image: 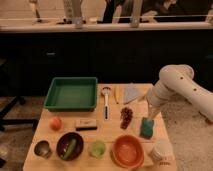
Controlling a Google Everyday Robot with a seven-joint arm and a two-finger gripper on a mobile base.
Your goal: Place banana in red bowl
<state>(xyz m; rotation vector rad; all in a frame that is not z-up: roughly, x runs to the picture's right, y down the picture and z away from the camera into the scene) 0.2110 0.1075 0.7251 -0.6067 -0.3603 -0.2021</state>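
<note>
The banana (117,94) is slim and pale yellow. It lies on the wooden table (107,131) between the metal spoon (105,100) and a grey triangular piece (131,93). The red bowl (127,150), wide and orange-red, stands empty at the table's front edge, right of centre. My gripper (149,114) hangs from the white arm (176,85) that reaches in from the right. It is over the table's right side, high above a teal sponge (147,128), to the right of the banana and behind the red bowl. It holds nothing that I can see.
A green tray (71,93) sits at the back left. Dark grapes (126,116) lie between banana and bowl. Along the front stand a metal cup (43,148), a maroon bowl (69,145) with a green vegetable, a green cup (97,148) and a white cup (161,151). An orange fruit (55,123) and a brown bar (86,123) lie at the left.
</note>
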